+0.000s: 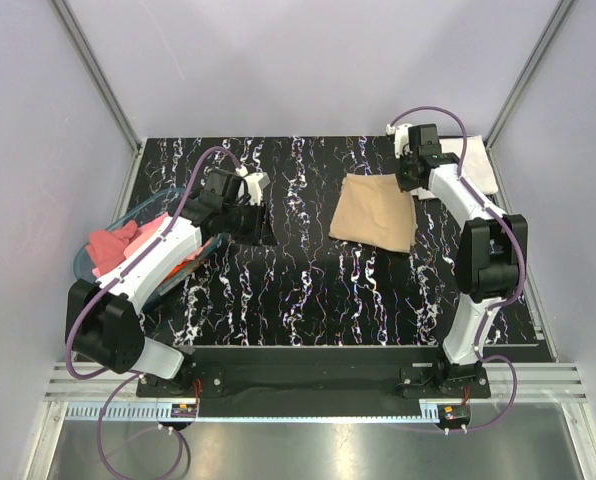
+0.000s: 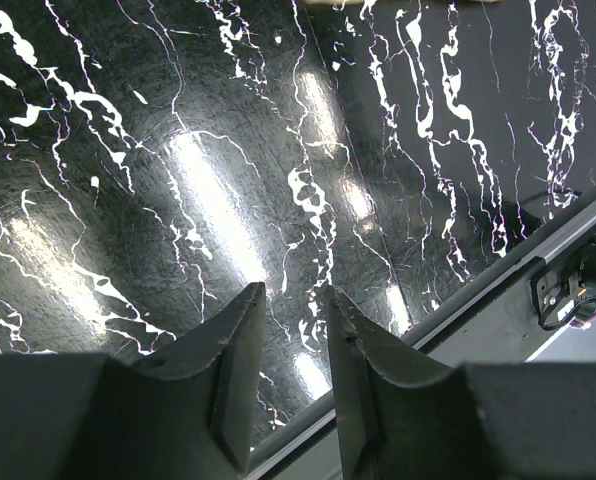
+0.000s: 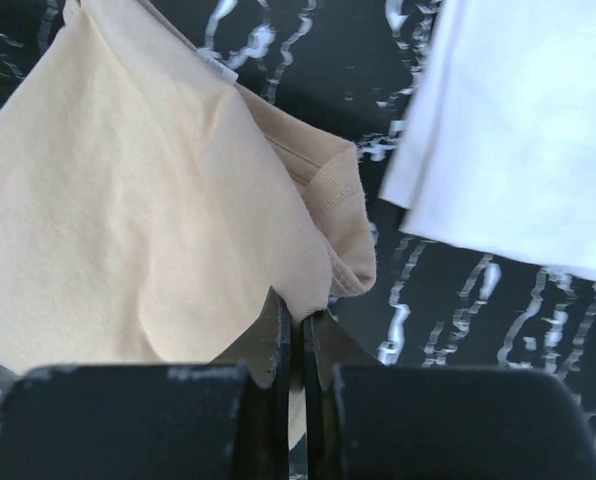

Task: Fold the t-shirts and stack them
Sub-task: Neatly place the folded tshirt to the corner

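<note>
A folded tan t-shirt [image 1: 374,211] lies on the black marbled table, right of centre. My right gripper [image 1: 410,176] is shut on its far right corner, and the right wrist view shows the tan cloth [image 3: 148,200] pinched between the closed fingers [image 3: 283,330]. A folded white t-shirt [image 1: 478,163] rests just beyond it at the back right, also the white t-shirt [image 3: 528,130] in the wrist view. Pink and red t-shirts [image 1: 118,245] sit in the basket on the left. My left gripper [image 2: 293,295] hovers open over bare table, holding nothing.
A translucent blue basket [image 1: 91,262] sits at the table's left edge under the left arm. The table's metal front rail [image 2: 498,290] shows in the left wrist view. Grey walls enclose the table on three sides.
</note>
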You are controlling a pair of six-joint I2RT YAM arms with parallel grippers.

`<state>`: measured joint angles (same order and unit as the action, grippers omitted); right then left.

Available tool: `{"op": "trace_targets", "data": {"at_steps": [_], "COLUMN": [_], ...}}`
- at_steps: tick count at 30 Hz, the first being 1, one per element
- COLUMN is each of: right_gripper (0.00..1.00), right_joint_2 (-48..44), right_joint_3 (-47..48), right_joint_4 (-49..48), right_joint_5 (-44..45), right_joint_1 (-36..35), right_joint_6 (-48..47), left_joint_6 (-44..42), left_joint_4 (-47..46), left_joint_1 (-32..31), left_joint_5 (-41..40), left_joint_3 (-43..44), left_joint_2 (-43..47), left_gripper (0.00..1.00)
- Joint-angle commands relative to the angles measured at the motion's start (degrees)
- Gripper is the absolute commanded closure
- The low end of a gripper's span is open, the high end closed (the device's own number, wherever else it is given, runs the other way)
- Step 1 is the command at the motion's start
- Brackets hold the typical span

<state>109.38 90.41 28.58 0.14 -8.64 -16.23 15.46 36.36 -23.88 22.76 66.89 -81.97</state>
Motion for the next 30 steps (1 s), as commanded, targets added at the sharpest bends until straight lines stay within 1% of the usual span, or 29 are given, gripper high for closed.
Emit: {"op": "trace_targets", "data": {"at_steps": [1,4,6,10,17,18,25,30], "right_gripper": [1.0,1.0,1.0,1.0,1.0,1.0,1.0,1.0], "right_joint_2": [-2.86,-1.9,-1.11,2.49,5.31,5.49,8.74,9.44], "right_joint_3": [3.1,5.2,6.18,9.77,16.63,17.86,23.31,25.42], "right_joint_4": [-1.42,-1.24,-1.33,-1.25,-1.51,-1.51,-1.68,-1.68], "right_joint_5": [3.46,3.38,3.46,7.85,7.42,6.89,7.24,8.38], "right_joint_1": [1.0,2.14,3.01,5.04,8.29,9.95,11.46,11.72], "right_joint_6": [-7.75,-10.48,-12.68,-16.46,-20.94,-21.38,-26.57,-28.77], "left_joint_6": [0.44,0.44,0.36,0.18,0.36,0.27,0.62,1.32], "left_joint_4": [-1.99,-1.99,-2.08,-2.08,-2.17,-2.26,-2.78,-4.01], "left_joint_1": [0.32,0.32,0.32,0.5,0.59,0.67,1.38,1.38], "left_joint_5": [1.67,2.55,1.41,1.49,2.99,2.99,3.86,7.03], "left_joint_3": [0.08,0.25,0.26,0.08,0.26,0.43,0.17,-0.97], "left_joint_2": [0.94,1.29,1.47,1.29,0.23,0.24,0.85,1.2], "left_gripper": [0.64,0.63,0.63,0.62,0.62,0.62,0.62,0.62]}}
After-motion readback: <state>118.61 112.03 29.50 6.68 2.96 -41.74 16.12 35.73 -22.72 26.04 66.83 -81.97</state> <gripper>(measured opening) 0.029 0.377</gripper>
